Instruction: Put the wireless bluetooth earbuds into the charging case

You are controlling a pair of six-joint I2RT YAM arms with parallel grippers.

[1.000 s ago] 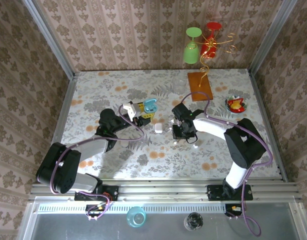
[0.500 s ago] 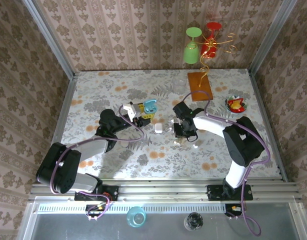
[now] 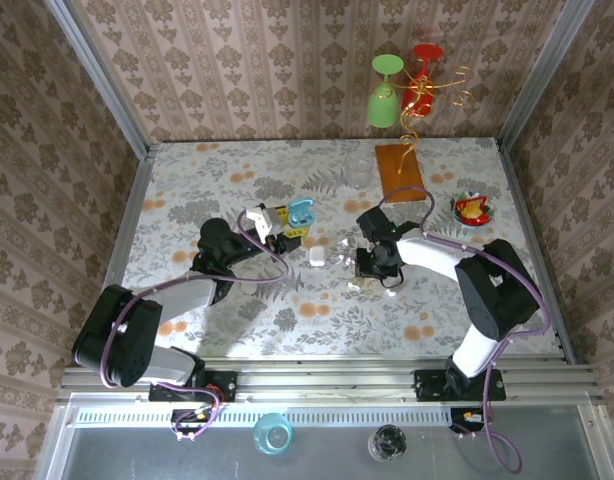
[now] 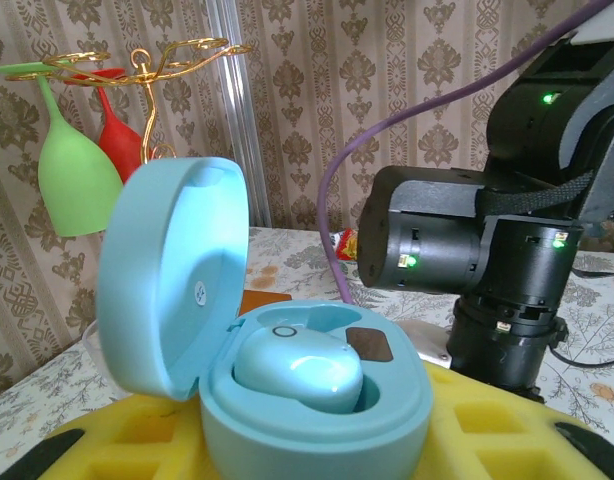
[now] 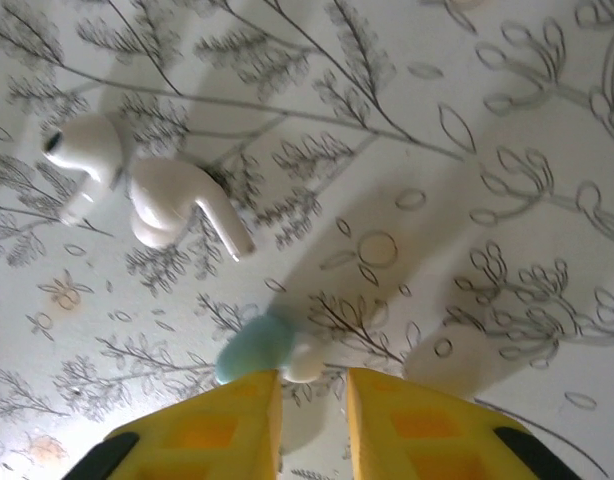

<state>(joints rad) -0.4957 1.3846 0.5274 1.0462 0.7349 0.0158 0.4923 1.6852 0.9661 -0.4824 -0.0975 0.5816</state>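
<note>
**Left gripper.** The left gripper is closed on the teal charging case, which is clamped between the yellow finger pads. The case is held upright with its lid swung open and standing at the left of the body. One seated teal earbud is lodged in the left well of the case. Beside it, a dark patch is visible on the case's inner face.

**Right gripper.** In the top view, the right gripper is positioned to the right of the teal charging case and nearer the arm bases, pointed down at the table. Its jaws are seen narrowly parted, with shadowed tabletop visible in the gap and nothing clamped between them. A loose teal earbud, with a white end, lies on the table directly at the fingertips. Contact between it and the fingertips cannot be determined.

**Other items.** Two white earbuds lie touching each other on the table, beyond the loose teal earbud and apart from it. A closed white case rests on the table just beside the teal charging case, between it and the right gripper.
</note>
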